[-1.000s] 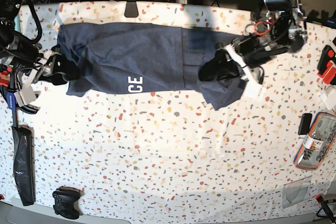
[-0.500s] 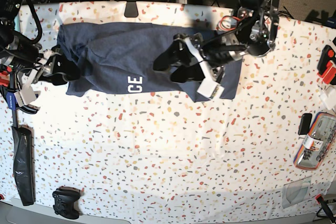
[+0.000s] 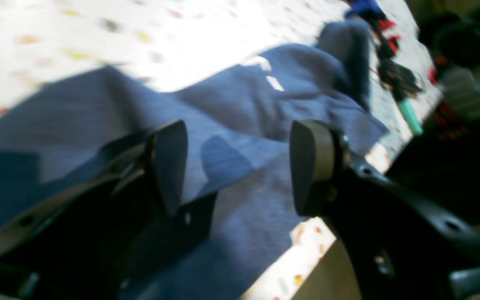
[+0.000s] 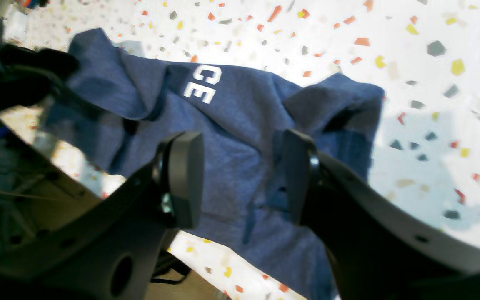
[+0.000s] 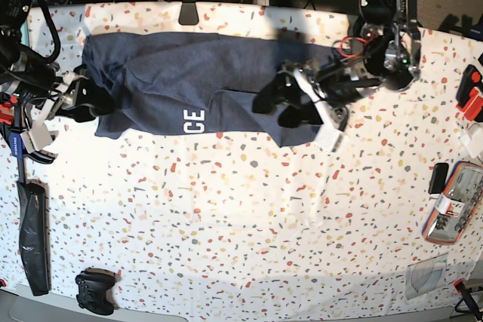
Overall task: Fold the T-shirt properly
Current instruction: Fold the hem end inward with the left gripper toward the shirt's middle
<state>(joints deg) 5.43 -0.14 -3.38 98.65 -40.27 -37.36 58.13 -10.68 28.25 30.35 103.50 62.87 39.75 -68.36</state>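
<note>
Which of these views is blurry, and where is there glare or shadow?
Left wrist view: soft and smeared throughout, with the table blown out to white behind the T-shirt. Right wrist view: sharper, lettering readable, table bright at upper right. Base view: sharp but bowed at the edges, with a dark shadow along the shirt's far edge.

The left gripper (image 5: 281, 107), which a second ago pinched the T-shirt's (image 5: 173, 81) outer end, has carried that end inward over the shirt, opened its jaws and drawn back, leaving the cloth folded over.
</note>
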